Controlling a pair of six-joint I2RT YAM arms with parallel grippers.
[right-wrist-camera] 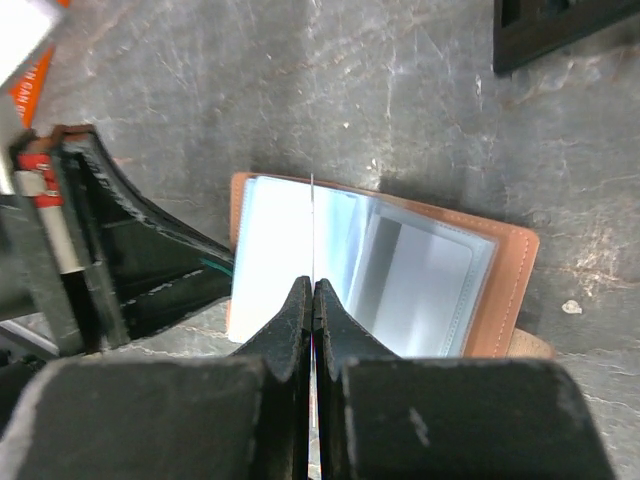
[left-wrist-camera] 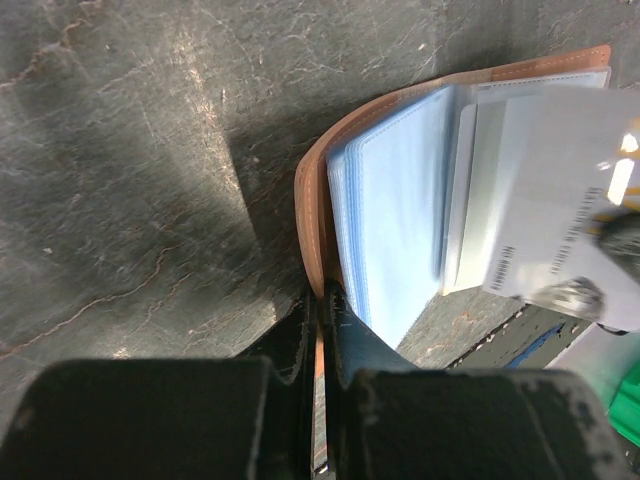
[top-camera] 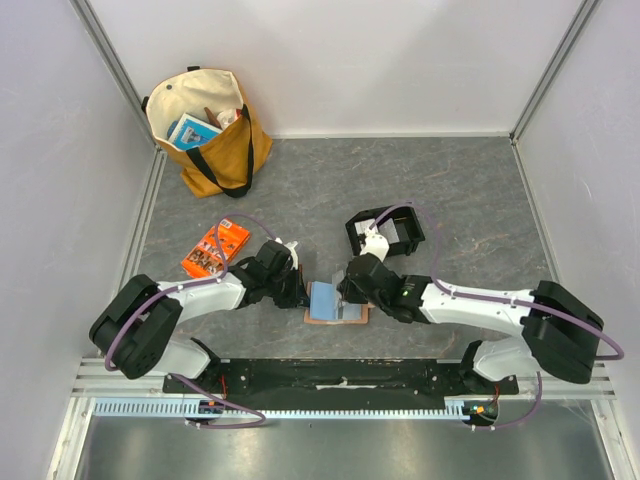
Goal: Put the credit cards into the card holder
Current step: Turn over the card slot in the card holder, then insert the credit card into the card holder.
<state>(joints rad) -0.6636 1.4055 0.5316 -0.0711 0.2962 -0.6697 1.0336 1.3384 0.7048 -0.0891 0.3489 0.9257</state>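
Right wrist view: the right pincer (right-wrist-camera: 312,292) is clenched on a credit card (right-wrist-camera: 312,215) held edge-on, just ahead of its fingertips and over the open card holder (right-wrist-camera: 430,275) lying on the grey table (right-wrist-camera: 300,90). Left wrist view: the left pincer (left-wrist-camera: 320,305) is clamped on the card holder's brown edge, with the blue sleeves (left-wrist-camera: 400,200) fanning just beyond its tips.

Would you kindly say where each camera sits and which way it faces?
Top external: above and behind, looking down at the table; both arms show.
Left wrist: arm-mounted, faces along the left gripper, shut on the card holder.
Right wrist: arm-mounted, faces along the right gripper, pinching a credit card.
Shared: the card holder.
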